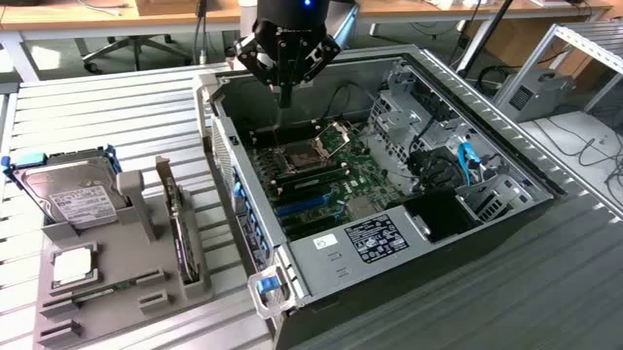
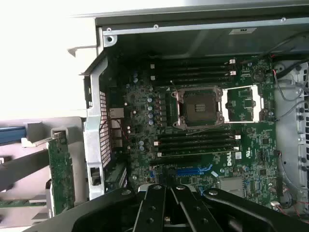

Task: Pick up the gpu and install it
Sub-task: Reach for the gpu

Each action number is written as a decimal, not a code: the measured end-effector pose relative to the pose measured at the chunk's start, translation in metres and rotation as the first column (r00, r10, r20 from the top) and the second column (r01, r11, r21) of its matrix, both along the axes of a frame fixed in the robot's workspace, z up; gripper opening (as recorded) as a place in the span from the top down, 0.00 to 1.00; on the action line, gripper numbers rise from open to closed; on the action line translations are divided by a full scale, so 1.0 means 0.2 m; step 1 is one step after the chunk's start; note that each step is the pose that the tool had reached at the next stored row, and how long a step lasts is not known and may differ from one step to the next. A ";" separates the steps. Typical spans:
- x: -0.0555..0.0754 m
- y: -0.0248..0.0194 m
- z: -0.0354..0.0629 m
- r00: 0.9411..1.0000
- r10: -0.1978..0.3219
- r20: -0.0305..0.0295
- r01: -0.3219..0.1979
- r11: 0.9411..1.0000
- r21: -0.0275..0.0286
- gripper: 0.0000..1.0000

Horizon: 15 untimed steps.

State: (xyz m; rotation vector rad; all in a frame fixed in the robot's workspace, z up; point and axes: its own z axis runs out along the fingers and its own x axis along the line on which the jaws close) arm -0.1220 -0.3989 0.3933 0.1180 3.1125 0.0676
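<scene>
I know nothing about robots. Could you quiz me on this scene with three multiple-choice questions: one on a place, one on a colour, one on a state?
1. Where is the gpu?
A. on edge in the grey tray beside the case
B. plugged into the board
C. on the floor

2. What colour is the hard drive frame?
A. red
B. blue
C. yellow

3. The processor socket is:
A. under a fan
B. covered by a card
C. open and bare

Answers:
1 A, the card stands in the tray while the tool hangs over the case.
2 B, blue edges show round the hard drive.
3 C, its lid is swung aside.
</scene>
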 end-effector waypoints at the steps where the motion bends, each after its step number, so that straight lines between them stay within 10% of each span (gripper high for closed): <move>1: 0.00 0.000 0.000 1.000 0.000 0.000 0.000 1.000 0.000 0.89; 15: -0.02 0.000 0.000 1.000 0.000 0.000 0.000 1.000 0.000 0.89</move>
